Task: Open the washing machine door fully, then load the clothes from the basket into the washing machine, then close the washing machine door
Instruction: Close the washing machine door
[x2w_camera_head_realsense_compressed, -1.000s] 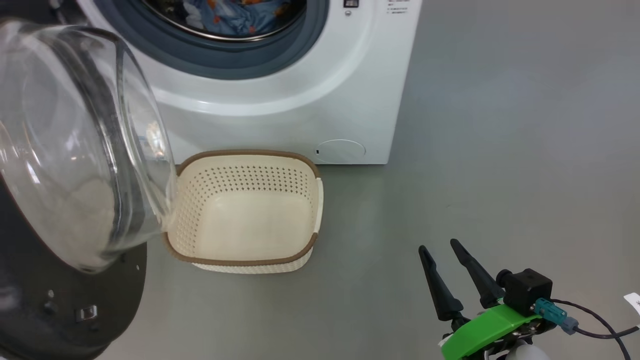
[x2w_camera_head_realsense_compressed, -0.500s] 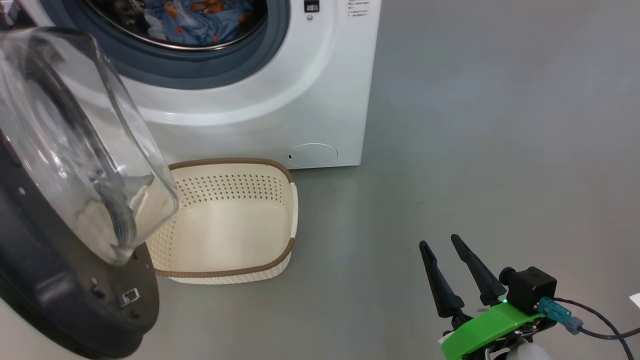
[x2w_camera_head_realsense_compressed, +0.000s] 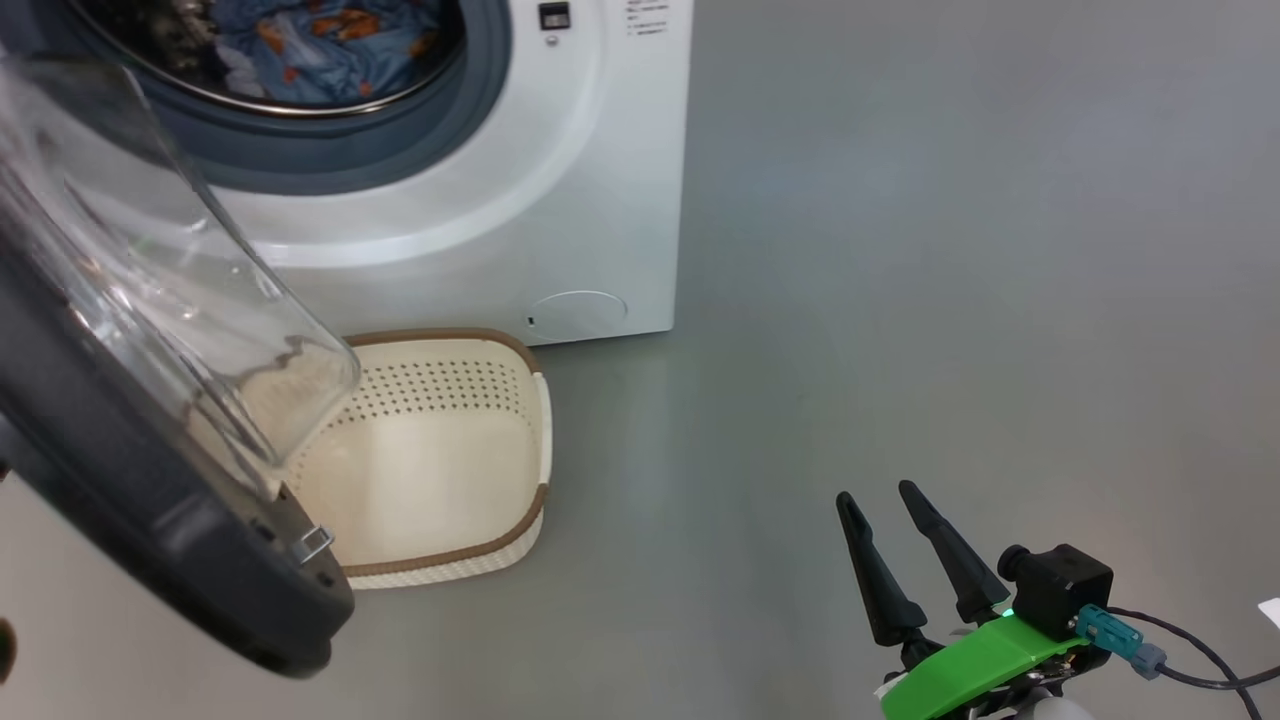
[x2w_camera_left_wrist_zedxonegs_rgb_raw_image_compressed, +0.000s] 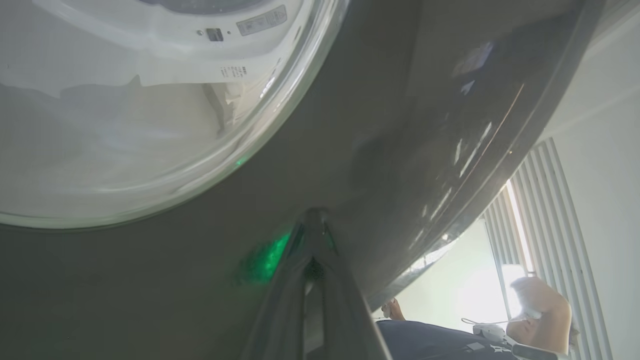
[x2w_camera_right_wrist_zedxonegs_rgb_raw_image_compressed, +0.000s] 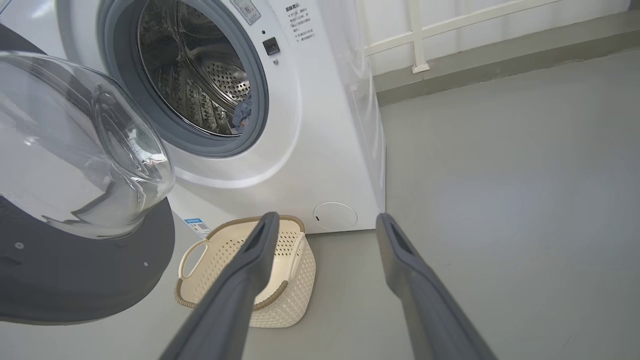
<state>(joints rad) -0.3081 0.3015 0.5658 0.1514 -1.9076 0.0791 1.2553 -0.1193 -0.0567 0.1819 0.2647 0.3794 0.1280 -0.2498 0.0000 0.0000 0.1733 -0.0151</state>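
Observation:
The washing machine stands open, with the clothes, blue fabric with orange prints, lying in its drum. Its door hangs at the left, and the glass bowl partly covers the basket, whose visible part holds nothing. My left gripper is shut, its tips against the glossy black outer face of the door. My right gripper hovers open over bare floor to the right of the basket, holding nothing. The right wrist view shows the right gripper with its fingers spread wide.
Grey floor stretches to the right of the machine. A low white railing and ledge run behind it. A person sits beyond the door's edge in the left wrist view. A blue label is on the machine's lower front.
The head camera has turned, sliding machine and basket leftward in view. The door has swung toward the machine and now covers more of the basket. The right gripper has moved a little, still open.

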